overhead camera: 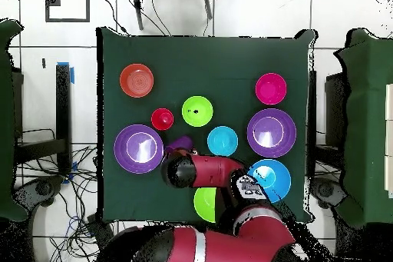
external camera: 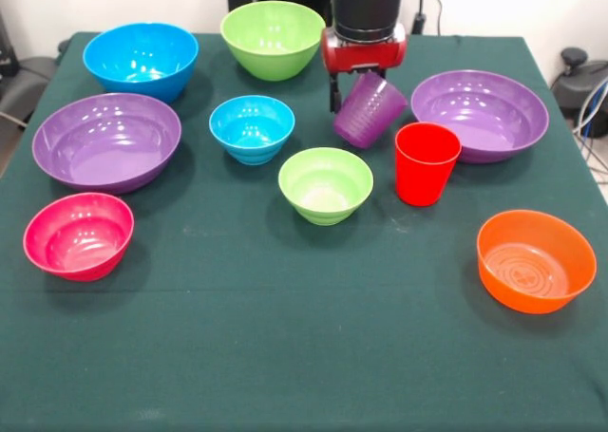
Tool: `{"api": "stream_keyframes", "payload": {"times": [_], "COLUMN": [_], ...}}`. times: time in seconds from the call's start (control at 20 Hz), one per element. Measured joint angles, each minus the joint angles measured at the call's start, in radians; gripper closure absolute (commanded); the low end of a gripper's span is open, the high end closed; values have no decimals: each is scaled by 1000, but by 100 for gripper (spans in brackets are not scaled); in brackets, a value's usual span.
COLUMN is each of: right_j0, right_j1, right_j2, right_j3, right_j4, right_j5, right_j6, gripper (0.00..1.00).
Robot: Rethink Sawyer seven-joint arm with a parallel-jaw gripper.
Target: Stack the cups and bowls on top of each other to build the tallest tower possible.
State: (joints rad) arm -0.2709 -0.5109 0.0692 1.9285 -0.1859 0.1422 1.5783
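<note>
The gripper (external camera: 359, 79) is seen closed on the rim of the purple cup (external camera: 369, 110), which is held tilted, its mouth turned up toward 2 o'clock in the front view. Whether the cup's base touches the green table cloth (external camera: 285, 337) cannot be told.

In the front view, the red cup (external camera: 426, 162) stands upright just beside the purple cup, at its 4 o'clock, with nothing seen inside it. A wide purple bowl (external camera: 480, 114) lies at 3 o'clock of the held cup. The small lime green bowl (external camera: 326, 185) sits at 7 o'clock of it, and the small blue bowl (external camera: 252, 128) at 9 o'clock.

The large lime green bowl (external camera: 273, 38) is found at 10 o'clock of the gripper, just beside the arm (external camera: 367, 9). The large blue bowl (external camera: 141, 60) and the second wide purple bowl (external camera: 106, 140) are placed on the left side, with the pink bowl (external camera: 79, 234) at 7 o'clock of the latter. The orange bowl (external camera: 536, 260) stands well apart at 4 o'clock of the red cup.

No item is stacked on another. In the overhead view the purple cup (overhead camera: 178, 143) is mostly covered by the arm.
</note>
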Motion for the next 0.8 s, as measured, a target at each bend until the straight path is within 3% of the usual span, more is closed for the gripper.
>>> {"api": "stream_keyframes", "payload": {"times": [0.8], "right_j0": [11], "right_j1": [-14], "right_j2": [0], "right_j3": [-109], "right_j4": [-1], "right_j5": [103], "right_j6": [0], "gripper": [0]}}
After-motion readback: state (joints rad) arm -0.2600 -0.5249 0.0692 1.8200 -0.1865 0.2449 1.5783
